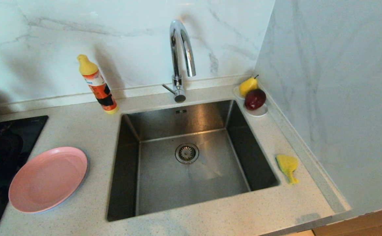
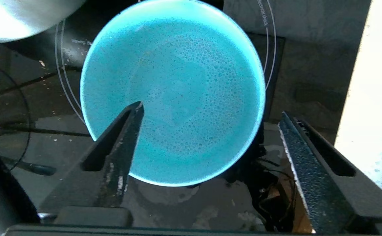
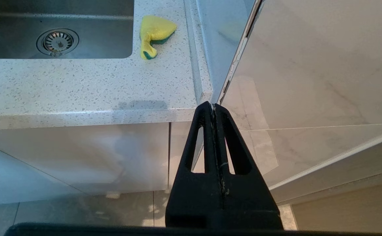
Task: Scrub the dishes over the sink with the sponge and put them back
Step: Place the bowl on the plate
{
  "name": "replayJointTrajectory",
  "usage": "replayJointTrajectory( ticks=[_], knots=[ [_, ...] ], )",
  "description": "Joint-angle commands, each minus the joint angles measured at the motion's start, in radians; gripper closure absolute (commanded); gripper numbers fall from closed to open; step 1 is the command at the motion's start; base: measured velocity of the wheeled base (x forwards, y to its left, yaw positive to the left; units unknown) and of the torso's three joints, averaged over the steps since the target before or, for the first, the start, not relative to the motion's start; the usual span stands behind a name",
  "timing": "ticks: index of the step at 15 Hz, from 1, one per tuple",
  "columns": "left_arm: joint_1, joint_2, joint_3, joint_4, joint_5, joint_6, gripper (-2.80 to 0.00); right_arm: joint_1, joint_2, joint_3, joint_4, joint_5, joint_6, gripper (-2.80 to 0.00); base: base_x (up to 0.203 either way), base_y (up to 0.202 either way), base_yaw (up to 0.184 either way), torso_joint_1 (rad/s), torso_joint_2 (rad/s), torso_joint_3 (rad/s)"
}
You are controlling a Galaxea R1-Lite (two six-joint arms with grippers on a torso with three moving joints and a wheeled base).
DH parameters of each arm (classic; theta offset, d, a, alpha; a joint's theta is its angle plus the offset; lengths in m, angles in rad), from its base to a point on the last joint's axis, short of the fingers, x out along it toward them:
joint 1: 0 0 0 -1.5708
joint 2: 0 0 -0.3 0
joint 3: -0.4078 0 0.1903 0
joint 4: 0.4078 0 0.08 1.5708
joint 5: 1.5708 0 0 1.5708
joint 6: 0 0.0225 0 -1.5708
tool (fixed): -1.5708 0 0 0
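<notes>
With its jaws spread above the teal bowl (image 2: 173,93) on the black hob, the left gripper (image 2: 210,131) should rise straight, clear of the rim. Only the left wrist view shows this; the head view adds the pink plate (image 1: 48,178) at eight o'clock of the sink (image 1: 191,160), the sponge (image 1: 287,165) at three. The right gripper (image 3: 214,106), jaws pressed together, hangs above the tabletop (image 3: 79,88).
</notes>
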Motion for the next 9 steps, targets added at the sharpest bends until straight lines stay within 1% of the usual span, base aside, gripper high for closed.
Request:
replayJointTrajectory(
  ticks=[1,9],
  knots=[
    [0.0,0.02,0.001,-0.002,-0.004,0.002,-2.8,0.0,0.0,0.0,0.0,0.0,-0.001,0.0,0.0,0.0,0.0,0.0,0.0,0.0],
    [-0.001,0.045,0.015,0.008,-0.01,-0.009,-2.8,0.0,0.0,0.0,0.0,0.0,-0.001,0.0,0.0,0.0,0.0,0.0,0.0,0.0]
  ],
)
